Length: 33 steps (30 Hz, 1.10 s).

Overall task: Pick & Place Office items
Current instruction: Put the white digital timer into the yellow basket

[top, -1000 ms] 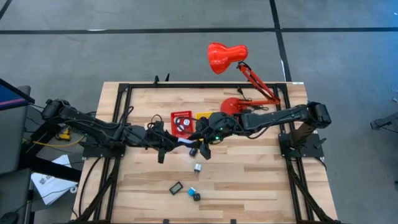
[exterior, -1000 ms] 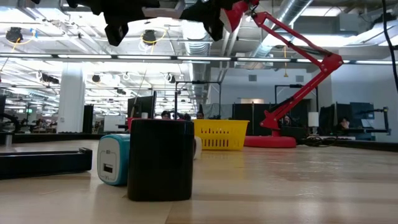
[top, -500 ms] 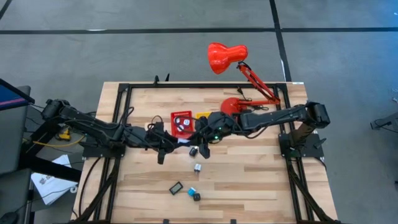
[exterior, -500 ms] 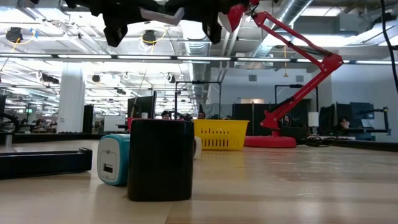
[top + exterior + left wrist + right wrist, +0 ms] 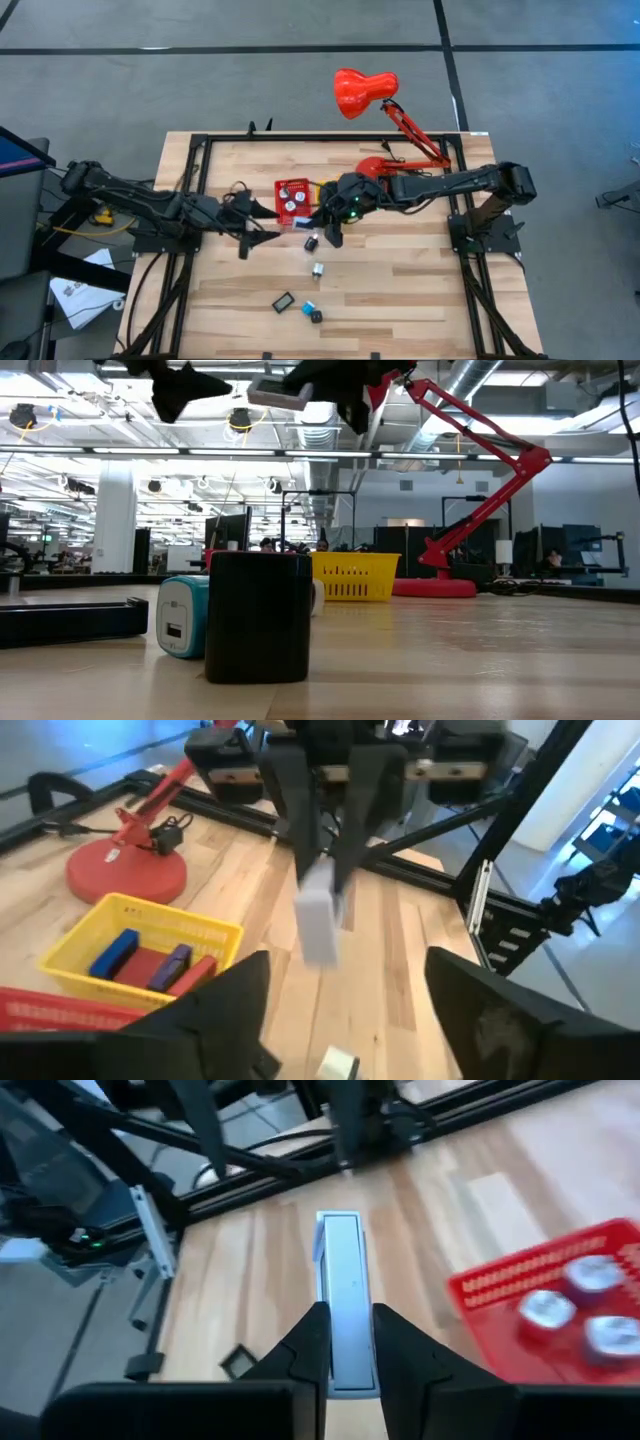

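Note:
A flat white bar (image 5: pixel 346 1285), one of the office items, hangs above the table's middle with my right gripper (image 5: pixel 348 1342) shut on it. In the low view the bar (image 5: pixel 280 393) shows high over the wood. My left gripper (image 5: pixel 345 1020) stands open a short way to the bar's left (image 5: pixel 268 222), touching nothing. A small black piece (image 5: pixel 311 242) and a white one (image 5: pixel 318 269) lie on the wood below. A black frame (image 5: pixel 283 301), a light blue piece (image 5: pixel 308 307) and a black cube (image 5: pixel 317 316) rest near the front edge. My right gripper pinches the white bar by its two long sides (image 5: pixel 340 1365) between its two fingers, near the end closest to the wrist. The fingers come from the table's right, slanting down, in line with the bar. The bar's free end (image 5: pixel 320 945) sticks out beyond the fingertips, clear of the table.
A red bin (image 5: pixel 292 197) with round silvery pieces and a yellow bin (image 5: pixel 140 945) with blue, red and purple pieces sit just beyond the grippers. The red desk lamp's base (image 5: pixel 375 170) stands at the far right. Black frame rails (image 5: pixel 190 200) border the table.
My left gripper has opened, let go of the white bar and drawn back toward the table's left edge. The bar stays aloft in my right gripper alone, which has kept almost still.

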Each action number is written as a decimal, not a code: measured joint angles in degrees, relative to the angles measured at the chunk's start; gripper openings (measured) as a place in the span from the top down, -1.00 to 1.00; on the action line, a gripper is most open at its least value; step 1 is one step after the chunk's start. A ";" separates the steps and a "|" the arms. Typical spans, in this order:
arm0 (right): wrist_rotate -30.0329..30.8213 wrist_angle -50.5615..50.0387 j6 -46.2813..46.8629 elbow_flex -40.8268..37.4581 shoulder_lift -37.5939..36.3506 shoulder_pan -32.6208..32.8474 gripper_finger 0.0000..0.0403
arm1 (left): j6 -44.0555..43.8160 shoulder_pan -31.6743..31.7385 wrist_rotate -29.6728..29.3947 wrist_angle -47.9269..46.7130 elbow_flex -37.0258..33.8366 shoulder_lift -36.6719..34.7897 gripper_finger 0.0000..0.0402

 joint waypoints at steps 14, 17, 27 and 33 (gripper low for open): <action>9.35 -21.83 -11.57 -0.02 0.08 -5.30 0.75 | 2.96 0.00 -1.53 -3.57 0.00 -12.72 -0.49; 9.29 -23.84 -13.33 -0.02 1.87 -7.36 0.75 | 3.17 0.00 -1.53 -3.51 0.00 -11.83 -0.49; 9.11 -14.59 -16.42 -7.99 2.57 -11.50 0.75 | 3.19 0.00 -1.51 -3.95 -0.02 -7.76 -0.49; 8.84 -9.41 -16.40 -11.69 2.56 -13.65 0.75 | 3.21 0.00 -3.36 -4.01 -0.02 -5.09 -0.49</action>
